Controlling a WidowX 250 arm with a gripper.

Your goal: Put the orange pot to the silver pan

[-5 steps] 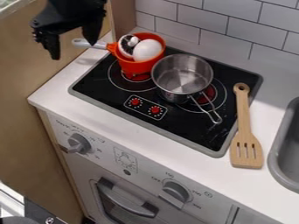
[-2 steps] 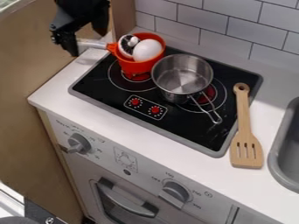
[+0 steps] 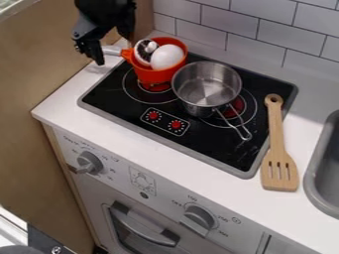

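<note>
My gripper [image 3: 113, 51] hung open by the handle [image 3: 114, 50] of the orange pot [image 3: 156, 75] | silver pan [image 3: 196, 106] sat beside pot, on stove [image 3: 212, 149]

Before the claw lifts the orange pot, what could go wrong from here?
The white egg-shaped thing sits high in the orange pot, so a tilt may drop it.
The silver pan stands close beside the pot; a low swing could knock it.
The claw is near the far end of the handle, so the pot might twist.
</note>
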